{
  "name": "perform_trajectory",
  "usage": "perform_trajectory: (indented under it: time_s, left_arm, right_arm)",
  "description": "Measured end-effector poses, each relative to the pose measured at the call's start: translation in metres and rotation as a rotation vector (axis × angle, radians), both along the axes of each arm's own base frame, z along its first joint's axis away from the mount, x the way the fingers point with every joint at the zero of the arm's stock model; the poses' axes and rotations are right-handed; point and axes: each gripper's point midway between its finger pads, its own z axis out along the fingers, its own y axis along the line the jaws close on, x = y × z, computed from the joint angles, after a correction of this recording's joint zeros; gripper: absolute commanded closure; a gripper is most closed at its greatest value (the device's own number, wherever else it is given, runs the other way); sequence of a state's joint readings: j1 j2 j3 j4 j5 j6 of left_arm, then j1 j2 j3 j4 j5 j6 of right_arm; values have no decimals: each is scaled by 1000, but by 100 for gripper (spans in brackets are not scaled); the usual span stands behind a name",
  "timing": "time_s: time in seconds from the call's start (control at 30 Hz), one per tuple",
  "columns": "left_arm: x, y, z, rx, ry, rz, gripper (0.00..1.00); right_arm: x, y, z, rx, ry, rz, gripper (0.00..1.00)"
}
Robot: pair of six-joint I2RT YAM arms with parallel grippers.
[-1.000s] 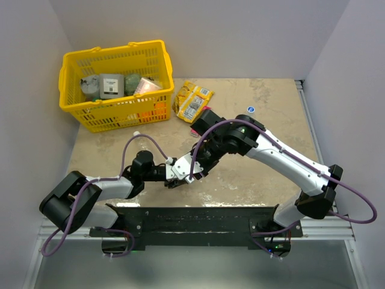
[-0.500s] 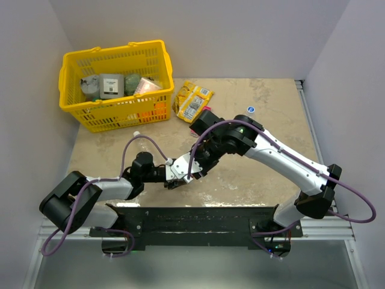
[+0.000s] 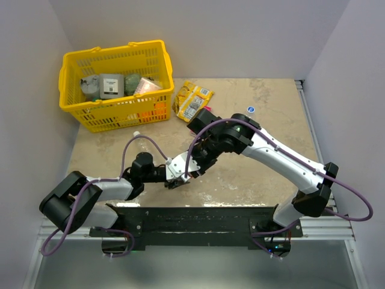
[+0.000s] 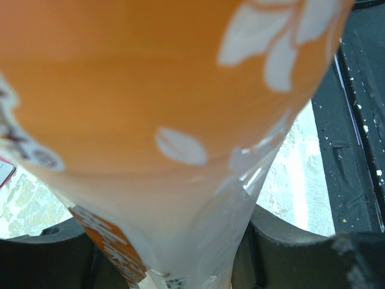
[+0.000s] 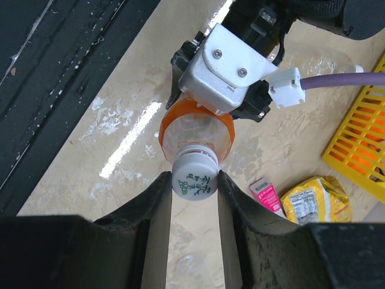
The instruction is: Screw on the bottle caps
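The orange drink bottle (image 4: 150, 90) fills the left wrist view, and my left gripper (image 3: 179, 171) is shut on its body, with black fingers (image 4: 289, 241) at its sides. In the right wrist view the bottle (image 5: 195, 129) points its neck at the camera. A white cap with green print (image 5: 194, 177) sits on that neck. My right gripper (image 5: 194, 180) is shut on this cap, one finger touching each side; it shows in the top view (image 3: 194, 164) too. A blue cap (image 3: 251, 109) lies at the back right. A clear bottle (image 5: 316, 60) lies behind the left gripper.
A yellow basket (image 3: 114, 84) with several items stands at the back left. A yellow snack packet (image 3: 192, 101) lies beside it, and a pink packet (image 5: 264, 194) lies nearer. A small clear round thing (image 5: 191, 264) lies on the table below the right gripper. The black base rail (image 3: 198, 220) runs along the front.
Both grippers and the orange bottle have barely moved. The right wrist has shifted a little on the cap. Nothing was let go.
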State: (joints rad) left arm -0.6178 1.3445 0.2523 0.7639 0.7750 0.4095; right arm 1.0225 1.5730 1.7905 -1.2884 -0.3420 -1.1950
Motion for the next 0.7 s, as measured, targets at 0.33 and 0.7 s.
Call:
perform_trajectory:
  time_s: [0.33, 0.7]
  left_arm:
    - [10, 8, -9, 0, 34, 126, 100]
    - [28, 14, -19, -2, 106, 290, 100]
  right_arm:
    - [10, 7, -10, -55, 58, -93, 83]
    - [40, 20, -19, -88, 220, -484, 85]
